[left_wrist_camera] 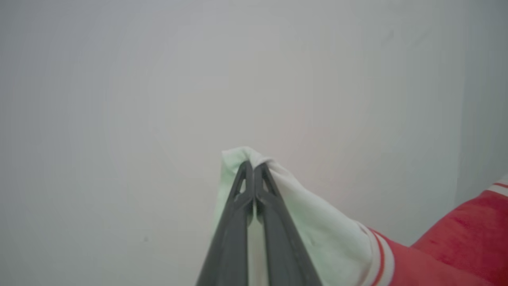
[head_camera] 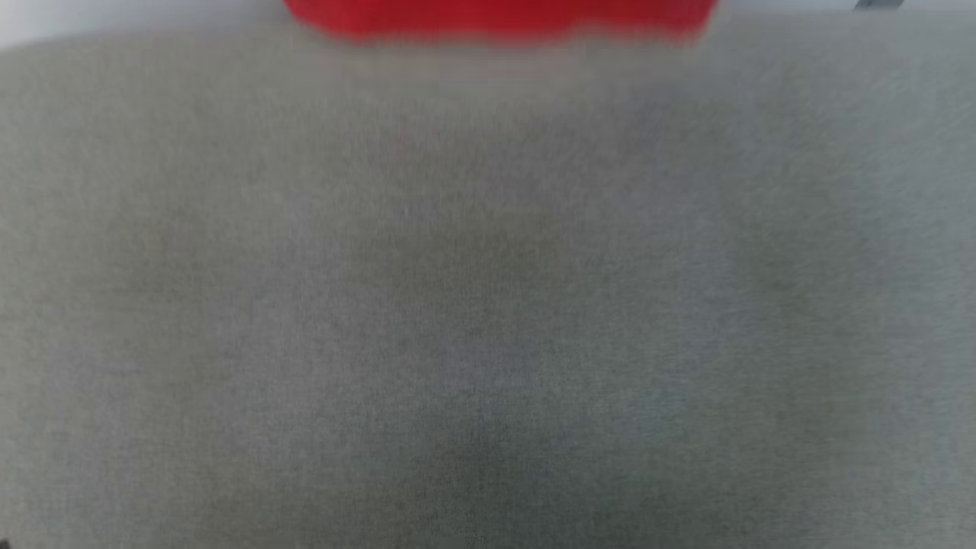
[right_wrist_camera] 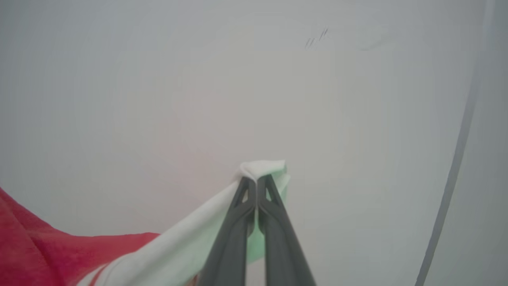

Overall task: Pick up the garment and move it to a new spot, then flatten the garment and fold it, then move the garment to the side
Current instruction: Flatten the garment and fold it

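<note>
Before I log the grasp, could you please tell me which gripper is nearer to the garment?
Neither left nor right: it is a tie. The left gripper is shut on one white corner of the garment, and the right gripper is shut on another.

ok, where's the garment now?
The garment shows at the head view's top edge, centre; left gripper and right gripper each pinch a white corner.

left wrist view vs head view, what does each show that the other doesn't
Left wrist view: the left jaws shut on a white corner of the garment, with its striped hem band and a pale backdrop behind. Head view: a blurred grey cloth surface, with the garment a red strip along the top edge. Shared: the garment's red fabric.
</note>
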Tool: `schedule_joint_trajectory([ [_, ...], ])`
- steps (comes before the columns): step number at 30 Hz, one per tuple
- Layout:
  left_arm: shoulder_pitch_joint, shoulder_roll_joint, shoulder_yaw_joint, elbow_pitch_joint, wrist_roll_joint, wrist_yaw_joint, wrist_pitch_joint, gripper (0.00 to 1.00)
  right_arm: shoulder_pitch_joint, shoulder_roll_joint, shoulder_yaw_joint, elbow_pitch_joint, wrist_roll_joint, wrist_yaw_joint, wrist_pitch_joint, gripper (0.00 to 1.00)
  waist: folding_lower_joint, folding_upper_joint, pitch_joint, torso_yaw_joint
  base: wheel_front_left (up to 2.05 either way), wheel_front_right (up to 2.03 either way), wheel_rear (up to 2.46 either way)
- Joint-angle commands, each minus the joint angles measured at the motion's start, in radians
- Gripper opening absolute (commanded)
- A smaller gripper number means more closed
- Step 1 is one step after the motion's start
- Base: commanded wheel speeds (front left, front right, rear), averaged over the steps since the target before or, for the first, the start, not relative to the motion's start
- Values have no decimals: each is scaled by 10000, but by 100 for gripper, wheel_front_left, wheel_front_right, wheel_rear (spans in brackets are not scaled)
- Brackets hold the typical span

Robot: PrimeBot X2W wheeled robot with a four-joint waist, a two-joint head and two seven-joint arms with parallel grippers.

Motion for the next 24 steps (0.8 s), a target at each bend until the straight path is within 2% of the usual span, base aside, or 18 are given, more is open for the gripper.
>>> schedule_joint_trajectory([
  [1, -241, -42, 18, 132, 139, -28, -329, 0, -213, -54, 49, 164, -118, -7, -389, 0, 0, 0, 632, 156, 0, 0, 0],
  [4, -680, -213, -62, 620, 313, -188, -1585, 0, -768, -203, 504, 736, -497, -6, -1575, 0, 0, 0, 1050, 251, 0, 0, 0],
  [6, -729, -298, -143, 1064, 291, -304, -2071, 0, -921, -282, 835, 1181, -585, -7, -1922, 0, 0, 0, 1269, 333, 0, 0, 0],
  [13, 83, -469, -601, 2669, 140, -496, -2576, 0, -217, -299, 1982, 2223, 614, -7, -1804, 0, 0, 0, 1487, 557, 0, 0, 0],
  [20, 1530, -632, -1047, 3947, -454, -577, -1379, 0, 1420, -681, 3284, 1879, 2568, -7, -596, 0, 0, 0, 1034, 696, 0, 0, 0],
  [24, 2454, -627, -1257, 4262, -873, -569, -291, 0, 2400, -1225, 3886, 1220, 3557, -10, 248, 0, 0, 0, 663, 740, 0, 0, 0],
])
